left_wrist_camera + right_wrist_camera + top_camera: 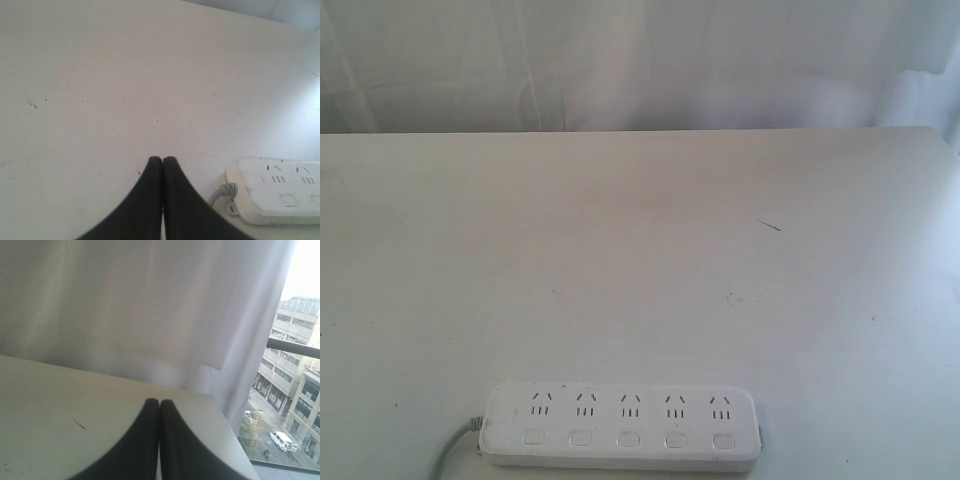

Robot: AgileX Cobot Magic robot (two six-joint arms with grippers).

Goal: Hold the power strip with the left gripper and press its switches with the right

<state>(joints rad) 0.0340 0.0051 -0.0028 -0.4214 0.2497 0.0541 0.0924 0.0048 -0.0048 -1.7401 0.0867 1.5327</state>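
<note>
Find the power strip [620,425] at the near edge, cord [220,193] left. Expect stiff, light, slippery; clamp its left end, clear of 5 switches [628,438]. Note left gripper [162,162], right gripper [159,404] pressed together, empty.

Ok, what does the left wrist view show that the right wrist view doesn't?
Only the left wrist view: the cord end of the power strip, with its grey cord and switches, near the shut left pincer. Only the right wrist view: buildings outside, and the shut right pincer. Both: the white table, the curtain, and neither pincer holding anything.
</note>
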